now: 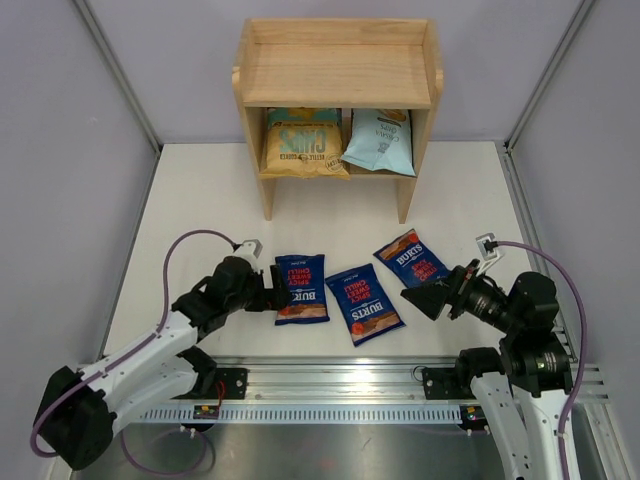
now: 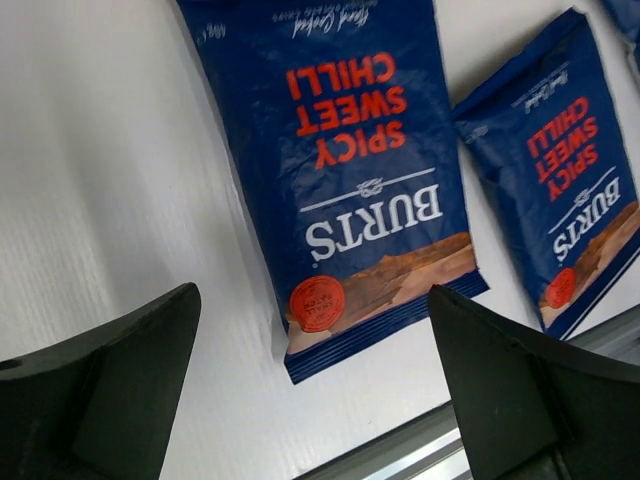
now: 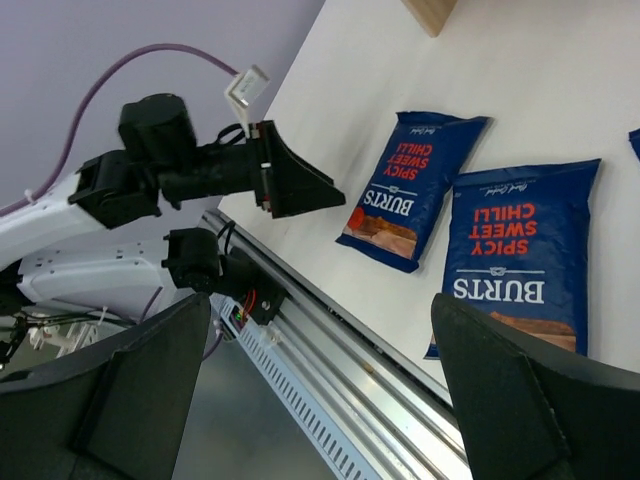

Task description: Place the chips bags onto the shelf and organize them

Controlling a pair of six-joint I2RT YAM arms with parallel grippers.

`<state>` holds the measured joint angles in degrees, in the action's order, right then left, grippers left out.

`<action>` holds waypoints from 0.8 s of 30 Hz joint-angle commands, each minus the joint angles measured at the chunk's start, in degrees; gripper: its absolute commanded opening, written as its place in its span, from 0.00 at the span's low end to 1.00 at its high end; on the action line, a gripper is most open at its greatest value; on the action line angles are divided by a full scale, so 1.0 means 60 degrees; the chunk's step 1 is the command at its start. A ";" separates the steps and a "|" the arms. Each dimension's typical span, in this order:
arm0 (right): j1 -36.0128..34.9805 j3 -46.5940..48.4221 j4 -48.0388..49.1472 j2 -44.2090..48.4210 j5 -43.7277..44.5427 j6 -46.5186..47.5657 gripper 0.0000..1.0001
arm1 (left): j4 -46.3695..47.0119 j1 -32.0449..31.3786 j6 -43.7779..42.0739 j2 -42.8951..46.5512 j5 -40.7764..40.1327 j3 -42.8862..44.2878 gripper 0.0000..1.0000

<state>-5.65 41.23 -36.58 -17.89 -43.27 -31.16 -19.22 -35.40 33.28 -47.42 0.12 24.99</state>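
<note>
The wooden shelf [image 1: 338, 75] stands at the back; its lower tier holds the tan-and-teal bag [image 1: 303, 143] and the pale blue bag [image 1: 380, 140]. Three dark blue Burts bags lie flat on the white table: left [image 1: 302, 288], middle [image 1: 363, 303], right [image 1: 410, 259]. My left gripper [image 1: 277, 297] is open and empty, low beside the left bag's left edge; in the left wrist view [image 2: 315, 400] that bag [image 2: 360, 180] lies just beyond the fingertips. My right gripper [image 1: 422, 299] is open and empty, just right of the middle bag [image 3: 515, 250], pointing left.
An aluminium rail [image 1: 330, 375] runs along the table's near edge, with both arm bases on it. Grey walls and frame posts close in the left, right and back sides. The shelf's top tier [image 1: 338, 70] holds nothing.
</note>
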 commanded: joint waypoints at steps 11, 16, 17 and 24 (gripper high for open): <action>-0.0054 -0.0383 0.1101 0.0301 -0.1051 -0.0300 0.96 | 0.3644 0.0538 0.0328 -0.2950 0.1695 -0.0855 0.67; -0.0054 -0.0061 0.0589 0.0286 -0.0583 0.0080 0.96 | 0.3541 0.0538 0.0445 -0.2966 0.1270 -0.0942 0.47; -0.0054 -0.0075 0.0603 0.0257 -0.0495 0.0081 0.97 | 0.3454 0.0538 0.0460 -0.2923 0.1139 -0.0928 0.43; -0.0054 -0.0878 0.1405 0.0228 -0.0259 -0.0738 0.99 | 0.3336 0.0538 0.0445 -0.1840 0.0845 -0.1147 0.04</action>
<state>-5.65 38.20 -32.12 -16.49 -45.69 -33.26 -0.43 -32.40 36.18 -61.89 7.29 19.25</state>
